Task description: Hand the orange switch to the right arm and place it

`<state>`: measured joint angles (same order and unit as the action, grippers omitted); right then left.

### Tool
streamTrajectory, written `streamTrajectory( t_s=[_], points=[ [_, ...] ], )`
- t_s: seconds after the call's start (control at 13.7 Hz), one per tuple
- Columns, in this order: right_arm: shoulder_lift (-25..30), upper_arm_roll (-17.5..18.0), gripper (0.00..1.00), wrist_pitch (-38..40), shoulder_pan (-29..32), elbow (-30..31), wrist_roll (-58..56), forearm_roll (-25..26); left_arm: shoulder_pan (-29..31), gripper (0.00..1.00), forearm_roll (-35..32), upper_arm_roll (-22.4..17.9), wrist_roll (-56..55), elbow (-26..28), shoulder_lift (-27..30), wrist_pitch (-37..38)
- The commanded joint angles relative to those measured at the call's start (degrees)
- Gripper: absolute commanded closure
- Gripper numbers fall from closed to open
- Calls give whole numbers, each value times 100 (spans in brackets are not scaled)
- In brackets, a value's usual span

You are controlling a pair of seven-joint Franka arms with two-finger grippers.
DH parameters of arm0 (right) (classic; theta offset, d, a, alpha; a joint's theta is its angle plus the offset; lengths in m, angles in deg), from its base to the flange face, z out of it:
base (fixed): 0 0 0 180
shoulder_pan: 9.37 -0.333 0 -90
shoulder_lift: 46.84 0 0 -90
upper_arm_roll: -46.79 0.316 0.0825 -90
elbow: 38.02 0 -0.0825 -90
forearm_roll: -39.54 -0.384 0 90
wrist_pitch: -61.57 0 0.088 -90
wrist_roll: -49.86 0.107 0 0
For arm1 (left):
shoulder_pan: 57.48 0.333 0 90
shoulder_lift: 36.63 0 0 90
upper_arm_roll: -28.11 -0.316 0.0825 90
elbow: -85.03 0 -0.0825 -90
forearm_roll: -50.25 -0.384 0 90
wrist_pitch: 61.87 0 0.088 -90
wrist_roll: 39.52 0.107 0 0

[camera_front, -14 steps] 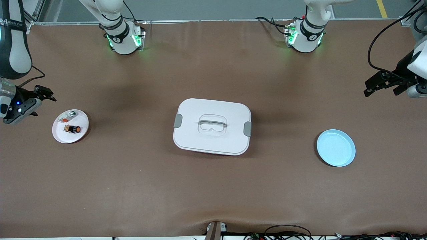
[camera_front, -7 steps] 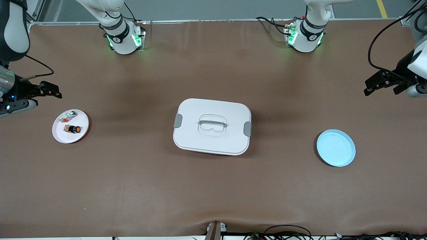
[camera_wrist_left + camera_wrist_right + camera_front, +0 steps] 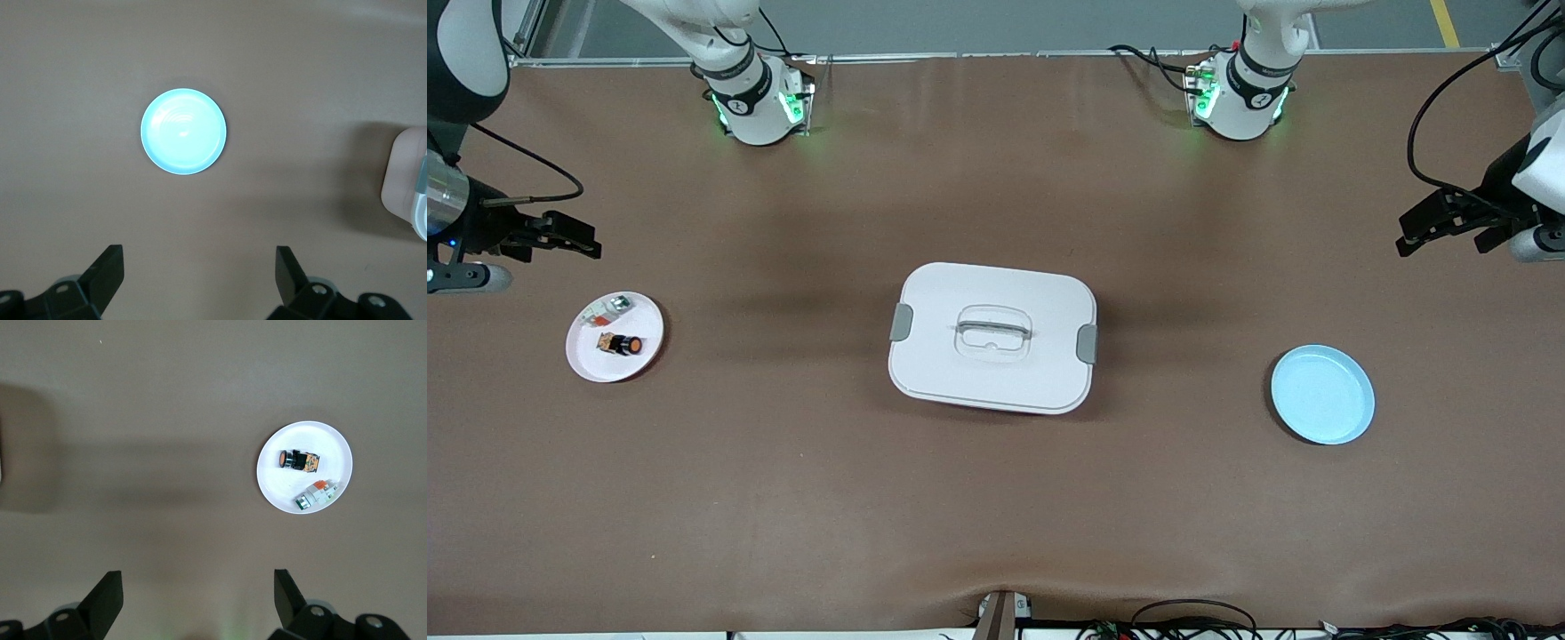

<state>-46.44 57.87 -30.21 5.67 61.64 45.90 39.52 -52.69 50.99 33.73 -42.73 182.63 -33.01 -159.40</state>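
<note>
The orange switch (image 3: 623,343) is a tiny black button with an orange face. It lies on a small white plate (image 3: 645,356) at the right arm's end of the table, and shows in the right wrist view (image 3: 297,460) on the same plate (image 3: 280,490). My right gripper (image 3: 569,236) is open and empty, up in the air over bare table beside that plate. My left gripper (image 3: 1436,222) is open and empty, high over the left arm's end of the table. A light blue plate (image 3: 1322,394) lies empty there, also in the left wrist view (image 3: 183,131).
A small white-and-silver part (image 3: 605,311) with a red-orange bit shares the white plate. A large white lidded box (image 3: 992,336) with grey latches sits mid-table between the two plates. Cables run along the table edge nearest the camera.
My right gripper has risen and drifted away from the white plate, toward the robot bases. The left arm and the switch have not moved.
</note>
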Motion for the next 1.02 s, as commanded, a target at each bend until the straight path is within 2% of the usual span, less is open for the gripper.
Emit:
streamTrajectory(
  t_s=[0.0,0.29,0.44,0.73,0.95],
  points=[
    [-58,-27,0,318,-220,-411,640,-104,13,0,49,9,65,-153,-55,130],
    [-76,-88,0,590,-212,-939,835,-138,13,0,49,9,74,-188,-64,130],
    [-120,-80,0,732,-256,-975,1272,-313,5,0,58,9,65,-284,-125,226],
    [-85,-45,0,908,-265,-1028,1371,-350,-4,0,40,9,65,-443,-151,323],
    [-76,-27,0,1284,-300,-1325,1747,-349,-4,0,40,9,65,-452,-187,376]
  ],
)
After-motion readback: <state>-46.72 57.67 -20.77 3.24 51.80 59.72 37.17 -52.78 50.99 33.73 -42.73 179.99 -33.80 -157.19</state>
